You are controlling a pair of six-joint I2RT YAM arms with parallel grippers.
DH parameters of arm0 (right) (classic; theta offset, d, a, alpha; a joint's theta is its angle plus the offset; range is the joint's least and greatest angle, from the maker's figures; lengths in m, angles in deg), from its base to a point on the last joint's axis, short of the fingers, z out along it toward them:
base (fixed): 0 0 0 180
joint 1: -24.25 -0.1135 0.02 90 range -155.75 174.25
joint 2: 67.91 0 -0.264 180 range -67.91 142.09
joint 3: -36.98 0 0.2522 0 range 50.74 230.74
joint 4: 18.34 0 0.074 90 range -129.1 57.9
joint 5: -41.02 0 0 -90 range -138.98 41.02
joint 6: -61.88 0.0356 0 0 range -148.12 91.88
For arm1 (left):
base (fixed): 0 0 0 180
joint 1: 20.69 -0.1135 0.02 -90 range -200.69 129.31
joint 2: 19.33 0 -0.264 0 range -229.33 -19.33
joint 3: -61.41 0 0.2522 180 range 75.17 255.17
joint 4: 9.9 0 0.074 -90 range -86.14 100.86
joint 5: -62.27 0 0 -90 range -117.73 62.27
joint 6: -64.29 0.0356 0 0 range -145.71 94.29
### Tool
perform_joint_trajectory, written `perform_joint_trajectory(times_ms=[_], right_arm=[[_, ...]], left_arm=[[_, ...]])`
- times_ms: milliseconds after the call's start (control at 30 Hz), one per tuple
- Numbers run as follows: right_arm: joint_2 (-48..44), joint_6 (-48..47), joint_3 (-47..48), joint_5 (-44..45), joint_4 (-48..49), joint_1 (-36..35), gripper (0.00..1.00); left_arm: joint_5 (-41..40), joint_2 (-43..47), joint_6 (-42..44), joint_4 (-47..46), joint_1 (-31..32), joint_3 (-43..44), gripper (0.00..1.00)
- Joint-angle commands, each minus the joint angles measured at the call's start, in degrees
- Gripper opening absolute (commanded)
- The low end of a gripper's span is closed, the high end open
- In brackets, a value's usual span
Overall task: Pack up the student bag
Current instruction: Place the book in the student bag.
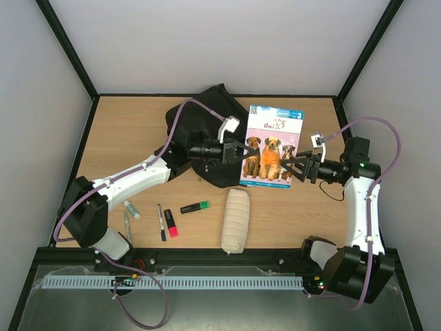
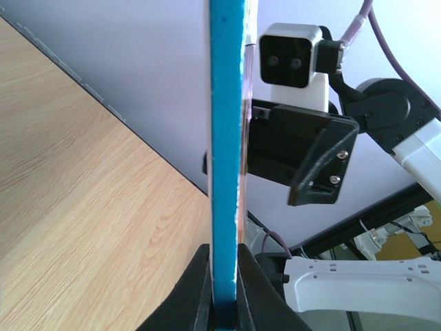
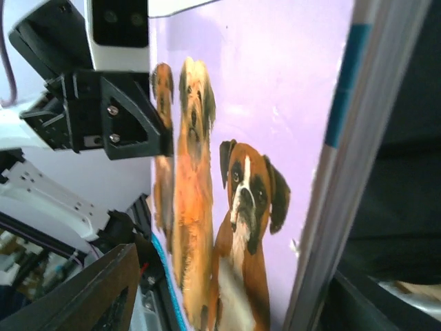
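Readying the book (image 1: 270, 146) for the bag (image 1: 215, 103), it seems: left hand (image 1: 241, 152) clenched on its edge, right hand (image 1: 293, 167) spread around the opposite edge. Next, probably: slide it inside.

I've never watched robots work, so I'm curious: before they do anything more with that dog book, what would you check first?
1. Left claw gripping the book: ok, shut on its blue edge.
2. Right claw gripping the book: not ok, its jaws stand open around the opposite edge.
3. Book near the backpack: ok, it overlaps the backpack's right side from above.
4. Backpack unzipped and ready: cannot tell, the arm and book hide the opening.
5. Pens and cloth roll out of the way: ok, they lie near the table's front edge, apart from the book.
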Motion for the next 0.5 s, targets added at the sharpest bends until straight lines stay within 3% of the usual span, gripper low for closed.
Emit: perform_joint_trajectory(times_ms=[0,233,467], right_arm=[[-2.12,5.38,-2.26,-7.15,2.87,-0.34,0.61],[2.09,8.96,-0.54,-13.43,3.80,-0.36,0.50],[2.92,7.23,-0.83,-12.11,3.08,-0.36,0.40]], left_arm=[[-2.32,-0.02,-0.04,-5.76,-0.87,-0.91,0.02],[-3.99,-0.45,2.70,-1.95,-3.49,-0.75,0.03],[-2.54,-1.76,3.23,-1.47,-4.03,0.08,0.03]])
